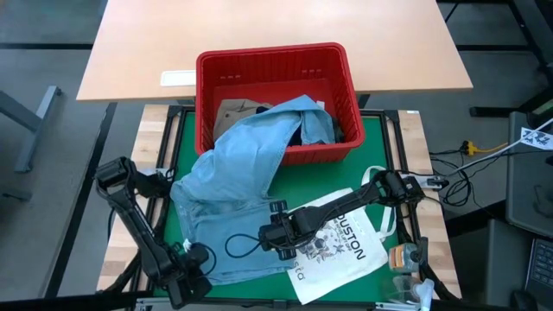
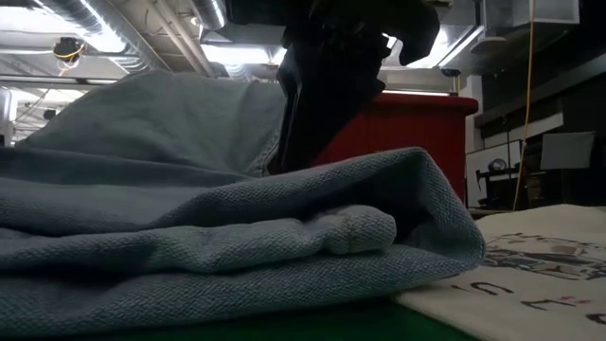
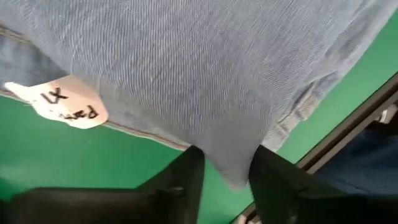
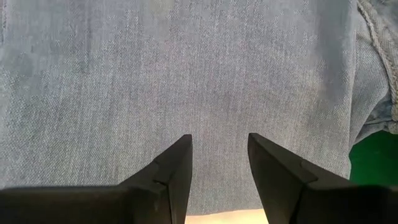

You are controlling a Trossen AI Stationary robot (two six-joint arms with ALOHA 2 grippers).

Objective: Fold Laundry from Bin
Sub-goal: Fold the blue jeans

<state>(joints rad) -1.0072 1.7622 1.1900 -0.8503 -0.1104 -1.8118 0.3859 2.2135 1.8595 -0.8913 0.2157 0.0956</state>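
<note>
We list the light blue denim garment (image 1: 229, 177) as woven cotton cloth, matt, with a fine twill rib and stitched seams, and the bin (image 1: 275, 73) as red moulded plastic with slotted walls and a slight sheen. The tabletop (image 1: 380, 142) wears a smooth matt green mat; the white tote bag (image 1: 341, 246) is plain matt fabric with dark print. The fingers (image 4: 177, 165) of the right gripper look to us like smooth black plastic.

Light blue denim garment (image 1: 233, 186), red bin (image 1: 276, 65), green mat (image 1: 380, 142).
</note>
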